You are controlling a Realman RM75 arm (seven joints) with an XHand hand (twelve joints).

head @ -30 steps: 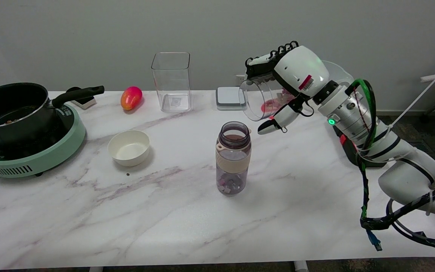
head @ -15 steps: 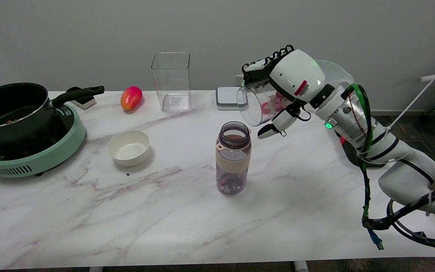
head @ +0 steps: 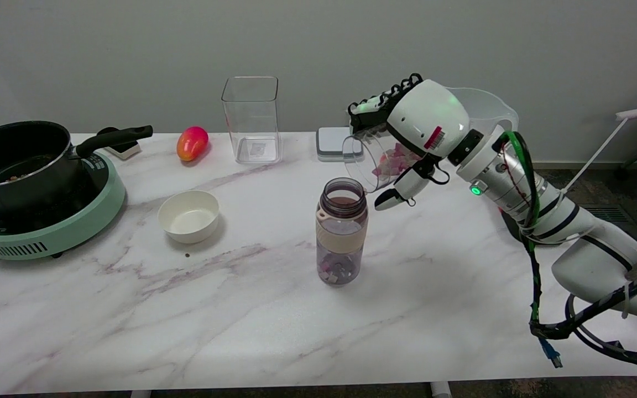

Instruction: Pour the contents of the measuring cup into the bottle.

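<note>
The right hand (head: 415, 130) hangs above the table (head: 241, 309), wrist rolled over, its fingers (head: 376, 105) wrapped around the clear measuring cup (head: 371, 160). The cup lies tipped nearly sideways, pink pieces inside near its mouth. Below and just left of the fingers stands the open bottle (head: 342, 232), upright.

No text can be read anywhere; the red-and-white sticker (head: 433, 138) on the back of the right hand (head: 415, 132), right of centre in the frame, carries print too small to make out; markings on the green cooker (head: 47, 232) at left are likewise illegible.
</note>
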